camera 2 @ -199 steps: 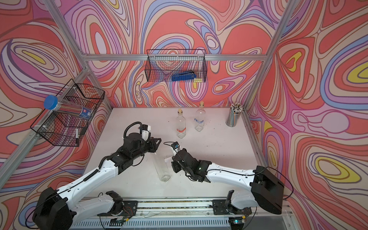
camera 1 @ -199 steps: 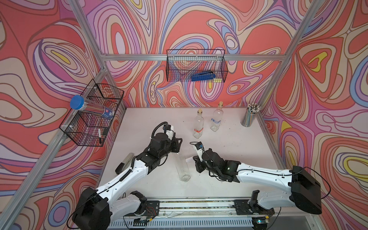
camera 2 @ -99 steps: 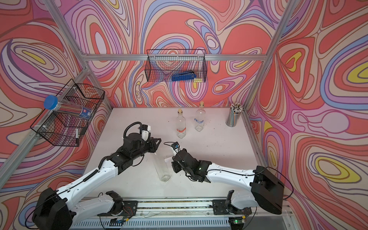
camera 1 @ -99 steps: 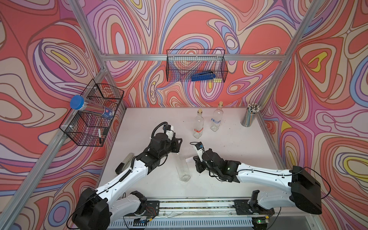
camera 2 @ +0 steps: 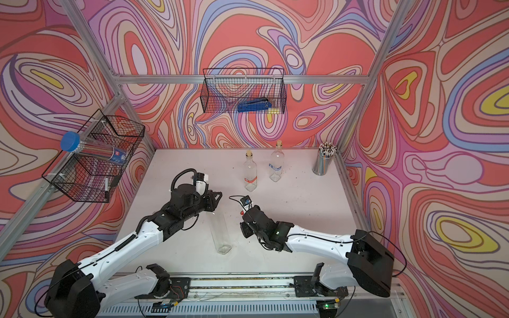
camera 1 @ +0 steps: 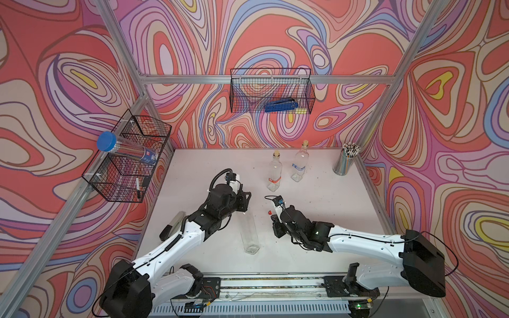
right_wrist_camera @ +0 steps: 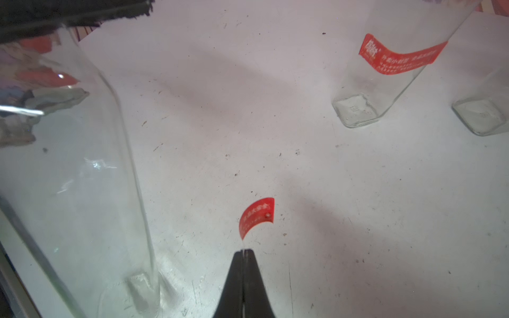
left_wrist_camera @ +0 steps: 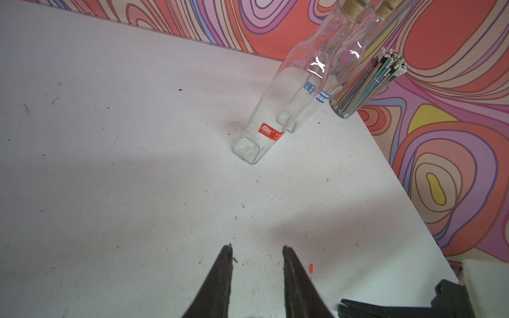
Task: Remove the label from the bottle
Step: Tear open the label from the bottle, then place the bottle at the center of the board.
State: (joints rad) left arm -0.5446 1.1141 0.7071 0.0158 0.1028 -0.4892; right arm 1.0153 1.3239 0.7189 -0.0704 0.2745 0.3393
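A clear glass bottle (camera 1: 250, 234) with bare sides is held tilted above the white table (camera 1: 316, 192), its base toward the front edge. My left gripper (camera 1: 244, 205) is clamped over the bottle's top. In the left wrist view its fingertips (left_wrist_camera: 286, 253) stand a little apart over bare table and the bottle is out of that frame. To the right of the bottle, my right gripper (right_wrist_camera: 243, 250) is shut on the end of a small curled red label (right_wrist_camera: 257, 217), held clear of the glass (right_wrist_camera: 82, 179). The label also shows in a top view (camera 2: 241, 212).
Two corked bottles stand at the back, one with a red label (camera 1: 274, 173), one with a blue label (camera 1: 299, 165). A cup of pencils (camera 1: 344, 162) fills the back right corner. Wire baskets hang on the left wall (camera 1: 129, 162) and the back wall (camera 1: 271, 90). A dark flat object (camera 1: 172, 228) lies at the table's left edge.
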